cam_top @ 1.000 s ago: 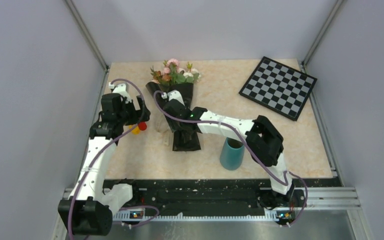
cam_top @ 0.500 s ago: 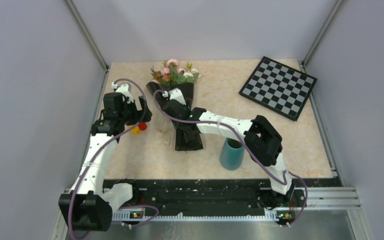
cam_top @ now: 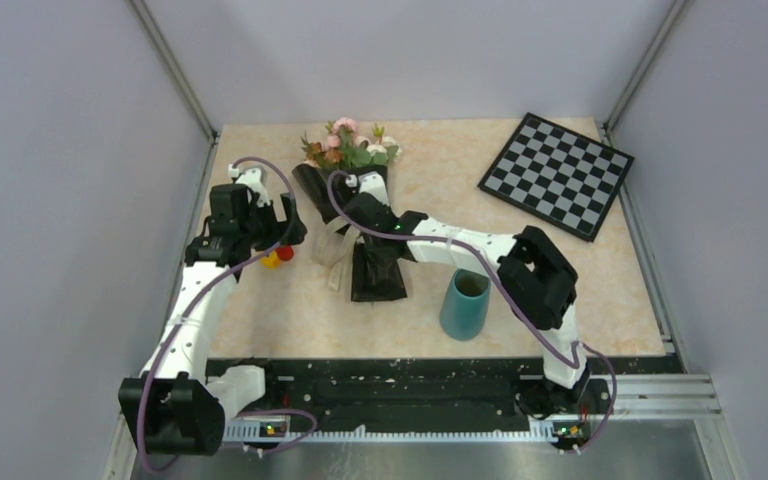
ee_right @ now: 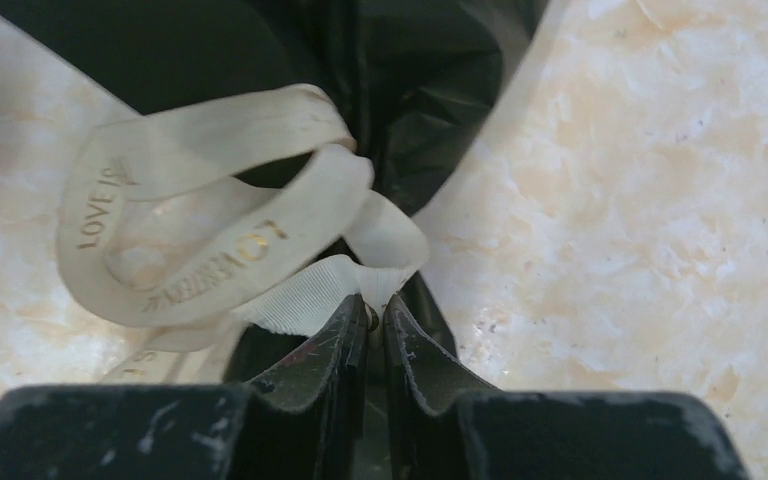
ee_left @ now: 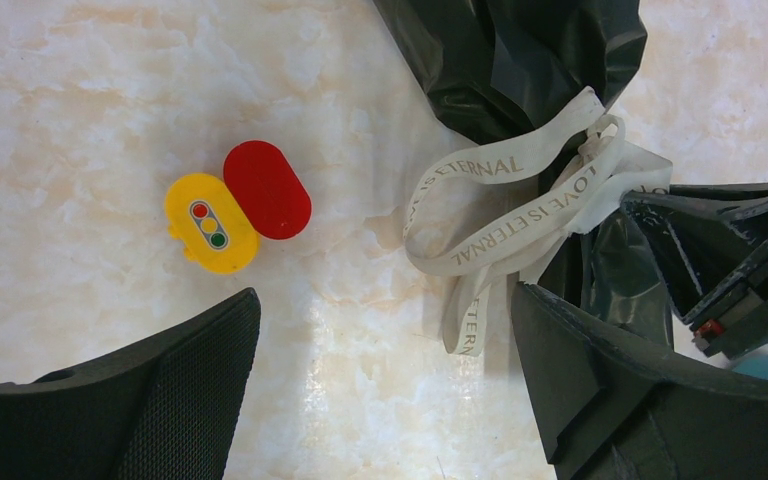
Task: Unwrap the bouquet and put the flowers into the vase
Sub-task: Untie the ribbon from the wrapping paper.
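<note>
The bouquet (cam_top: 375, 275) lies mid-table in glossy black paper (ee_right: 410, 80), and the flowers (cam_top: 350, 145) poke out at its far end. A cream ribbon (ee_right: 220, 250) printed "LOVE IS ETERNAL" is tied round its waist. My right gripper (ee_right: 373, 312) is shut on a strand of that ribbon right at the knot. My left gripper (ee_left: 385, 300) hangs open above bare table just left of the ribbon loops (ee_left: 500, 215), holding nothing. The teal vase (cam_top: 463, 306) stands upright near the front, right of the bouquet's stem end.
A small red-and-yellow object (ee_left: 235, 205) lies on the table left of the ribbon, close to my left gripper. A black-and-white checkerboard (cam_top: 556, 175) sits at the back right. Grey walls close in both sides and the back.
My right gripper has closed from wide onto the ribbon at the knot and shifted slightly toward the flowers. The left gripper edged a little further in and stayed open.
</note>
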`<state>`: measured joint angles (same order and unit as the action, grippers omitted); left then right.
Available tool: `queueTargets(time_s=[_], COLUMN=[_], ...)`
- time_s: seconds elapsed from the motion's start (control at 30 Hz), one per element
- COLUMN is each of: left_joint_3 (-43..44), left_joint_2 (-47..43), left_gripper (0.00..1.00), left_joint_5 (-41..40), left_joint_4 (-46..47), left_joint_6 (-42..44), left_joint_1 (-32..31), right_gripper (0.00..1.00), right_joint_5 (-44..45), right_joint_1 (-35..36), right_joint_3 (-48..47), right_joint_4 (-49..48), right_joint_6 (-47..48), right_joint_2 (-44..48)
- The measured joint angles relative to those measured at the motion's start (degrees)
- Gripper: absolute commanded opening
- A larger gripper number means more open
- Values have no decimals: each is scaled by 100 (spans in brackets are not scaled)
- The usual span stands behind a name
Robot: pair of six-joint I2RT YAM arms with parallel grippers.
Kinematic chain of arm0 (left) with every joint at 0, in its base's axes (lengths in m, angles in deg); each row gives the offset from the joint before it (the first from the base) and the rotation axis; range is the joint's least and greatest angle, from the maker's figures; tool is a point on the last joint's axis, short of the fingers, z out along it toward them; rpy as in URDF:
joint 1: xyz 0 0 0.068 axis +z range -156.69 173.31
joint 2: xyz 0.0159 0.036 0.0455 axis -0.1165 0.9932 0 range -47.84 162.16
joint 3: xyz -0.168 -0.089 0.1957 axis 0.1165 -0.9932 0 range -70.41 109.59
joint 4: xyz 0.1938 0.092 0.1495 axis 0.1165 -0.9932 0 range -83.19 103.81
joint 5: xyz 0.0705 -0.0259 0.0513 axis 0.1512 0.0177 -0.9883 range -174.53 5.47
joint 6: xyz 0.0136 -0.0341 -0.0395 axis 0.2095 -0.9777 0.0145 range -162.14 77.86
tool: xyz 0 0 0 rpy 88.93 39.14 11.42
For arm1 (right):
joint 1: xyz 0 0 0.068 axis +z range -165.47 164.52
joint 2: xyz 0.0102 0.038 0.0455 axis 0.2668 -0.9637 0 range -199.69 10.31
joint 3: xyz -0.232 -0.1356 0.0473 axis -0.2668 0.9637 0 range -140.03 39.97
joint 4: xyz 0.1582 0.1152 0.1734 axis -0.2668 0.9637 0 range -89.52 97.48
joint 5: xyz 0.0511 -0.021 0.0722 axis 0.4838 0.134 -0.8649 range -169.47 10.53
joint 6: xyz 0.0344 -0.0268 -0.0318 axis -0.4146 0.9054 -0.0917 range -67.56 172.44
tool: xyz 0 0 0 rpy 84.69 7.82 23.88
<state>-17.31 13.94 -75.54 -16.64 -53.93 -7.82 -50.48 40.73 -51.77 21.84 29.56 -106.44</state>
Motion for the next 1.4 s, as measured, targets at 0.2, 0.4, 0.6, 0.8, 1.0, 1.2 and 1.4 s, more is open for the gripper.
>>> queueTargets(time_s=[0.2,0.4,0.6,0.8,1.0,1.2,1.4], left_joint_3=[0,-4,-212,-953,-1762,-2107,-2184], left_joint_2=[24,24,-33,-260,-295,-295,-251], left_gripper=[99,99,99,97,91,83,80], left_joint_5=[422,750,1294,1812,1993,1858,1703], left_joint_4=[9,46,326,986,1523,1825,2070], left_joint_6=[138,192,-125,-927,-1759,-2286,-2629], left_joint_1=[0,-2,-52,-282,-531,-990,-1335], right_gripper=[28,45,61,62,64,64,65], right_joint_5=[-713,-1182,-1432,-2094,-2992,-3731,-4277], right_joint_1=[-686,-1228,-1252,-1370,-1711,-1759,-1735], right_joint_3=[1025,1797,1950,1969,1976,1976,2096], right_joint_4=[-396,-691,-815,-1010,-1045,-944,-942], right_joint_6=[-549,-850,-651,-107,271,448,420], right_joint_2=[522,1073,1565,1777,1777,1777,1775])
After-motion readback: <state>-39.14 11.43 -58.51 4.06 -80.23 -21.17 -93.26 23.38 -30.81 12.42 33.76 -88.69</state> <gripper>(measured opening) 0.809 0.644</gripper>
